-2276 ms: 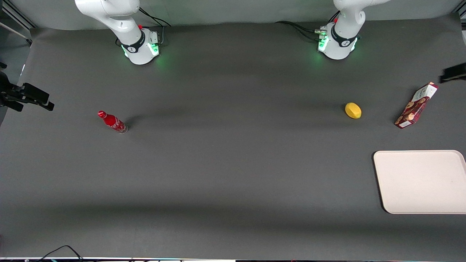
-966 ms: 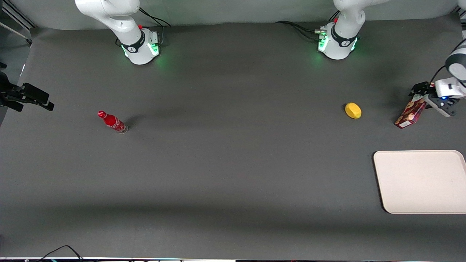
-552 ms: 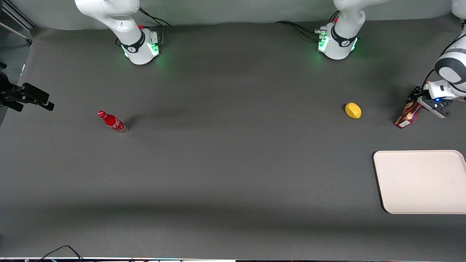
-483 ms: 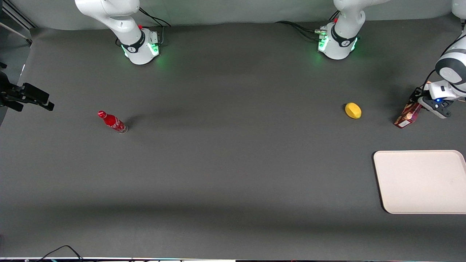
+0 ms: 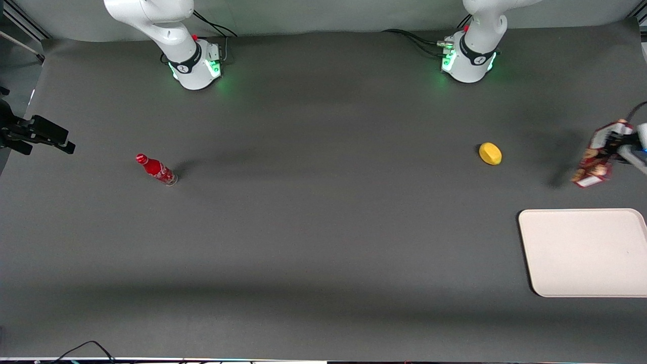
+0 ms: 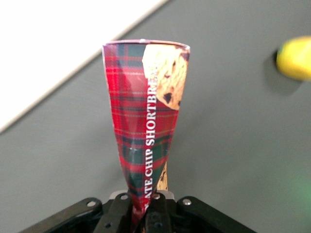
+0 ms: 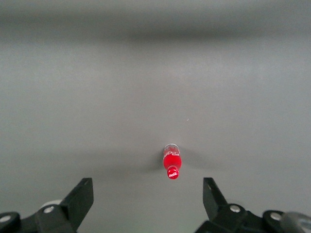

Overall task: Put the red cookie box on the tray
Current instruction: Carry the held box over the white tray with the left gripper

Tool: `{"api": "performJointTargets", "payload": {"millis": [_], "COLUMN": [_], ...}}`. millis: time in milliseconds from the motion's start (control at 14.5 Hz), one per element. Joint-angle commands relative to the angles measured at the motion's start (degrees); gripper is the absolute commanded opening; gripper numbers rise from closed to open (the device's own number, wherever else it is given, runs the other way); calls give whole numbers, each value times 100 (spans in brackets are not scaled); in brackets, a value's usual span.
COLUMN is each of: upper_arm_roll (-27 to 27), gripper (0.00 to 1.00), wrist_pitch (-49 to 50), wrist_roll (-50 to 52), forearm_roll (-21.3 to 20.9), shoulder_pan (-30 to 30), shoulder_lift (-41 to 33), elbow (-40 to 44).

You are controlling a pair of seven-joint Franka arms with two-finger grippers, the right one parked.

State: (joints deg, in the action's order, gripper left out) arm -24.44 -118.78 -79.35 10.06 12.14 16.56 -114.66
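The pincer (image 5: 617, 141) grips the red cookie box (image 5: 595, 161) by its pinched end, holding it clear of the dark surface (image 5: 323, 227), near the tray (image 5: 581, 253) and farther from the front camera.

Glossy cardboard red cookie box (image 6: 148, 126)

end effector (image 5: 617, 142) holds cookie box (image 5: 595, 162) above table, farther than tray (image 5: 581, 253); lemon (image 5: 490, 153) beside.
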Motion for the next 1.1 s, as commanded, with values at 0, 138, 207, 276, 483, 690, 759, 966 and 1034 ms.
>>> {"api": "performJointTargets", "payload": {"millis": [0, 138, 207, 276, 483, 690, 759, 966, 1034], "upper_arm_roll": [-35, -35, -35, -35, -35, -26, -26, -26, -26], "gripper": [0, 0, 0, 0, 0, 0, 0, 0, 0], "wrist_pitch": [848, 1014, 1093, 1129, 1103, 692, 429, 39, 13], "wrist_roll": [998, 1630, 2008, 2621, 4292, 5113, 5114, 5052, 5052], "forearm_roll": [110, 102, 136, 189, 242, 251, 251, 242, 242], "shoulder_pan": [-45, -54, -54, -71, -71, -45, -28, 51, 52], "shoulder_lift": [417, 1048, 1365, 1672, 2761, 3756, 3967, 4390, 4496], "elbow": [1767, 2926, 3341, 3684, 4887, 5742, 5840, 6121, 6218]}}
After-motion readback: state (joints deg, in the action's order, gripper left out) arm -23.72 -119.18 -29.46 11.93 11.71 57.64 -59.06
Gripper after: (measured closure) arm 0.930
